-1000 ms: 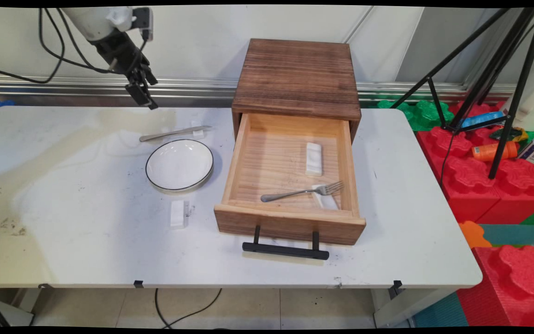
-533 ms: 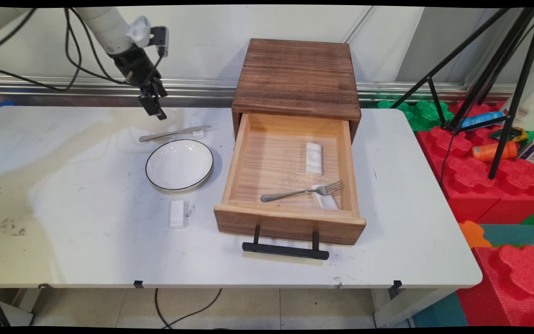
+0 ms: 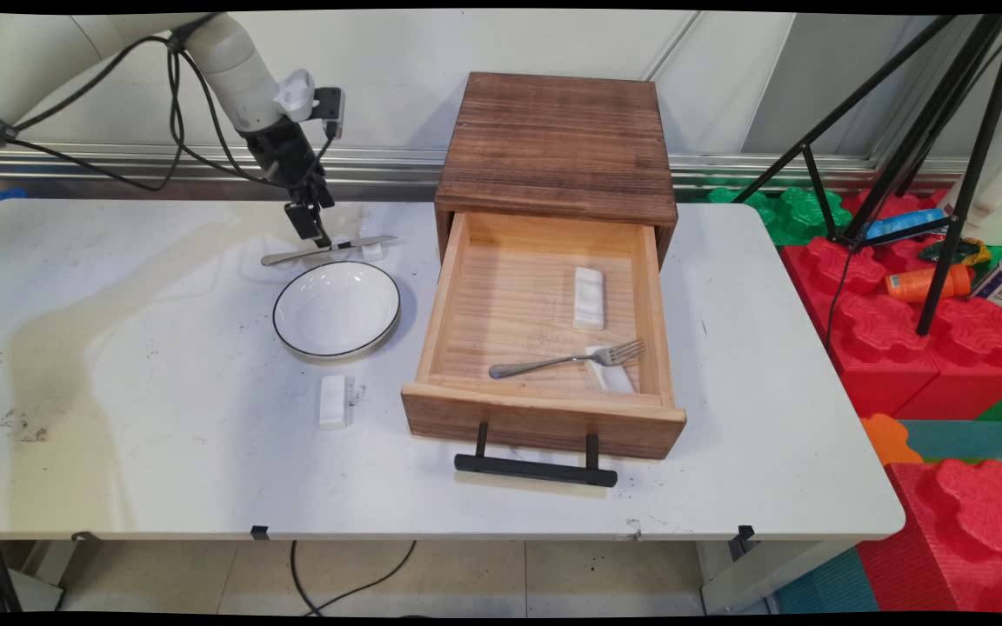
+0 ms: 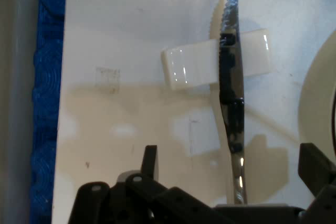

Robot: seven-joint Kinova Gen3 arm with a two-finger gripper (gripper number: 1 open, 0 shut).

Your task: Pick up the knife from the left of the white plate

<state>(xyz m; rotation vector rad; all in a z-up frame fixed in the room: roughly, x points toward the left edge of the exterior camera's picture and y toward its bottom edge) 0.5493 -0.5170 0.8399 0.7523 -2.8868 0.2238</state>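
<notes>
Nearest on the white bench [image 3: 162,452]: a small white rest [image 3: 333,401], bare. Behind it, a white plate [image 3: 337,309] with dark rim, nothing on it. To its right, a wooden drawer [image 3: 544,326] pulled fully open, holding a fork [image 3: 566,357] propped on one white rest, with a second rest lying beside. Beyond the plate, a knife [image 3: 327,249], blade end laid across its own small white rest [image 4: 194,66], not lifted. Farthest, jaws [image 4: 226,169] spread wide astride the knife handle, gripping nothing, close above the bench. Judged: hold not yet made.
</notes>
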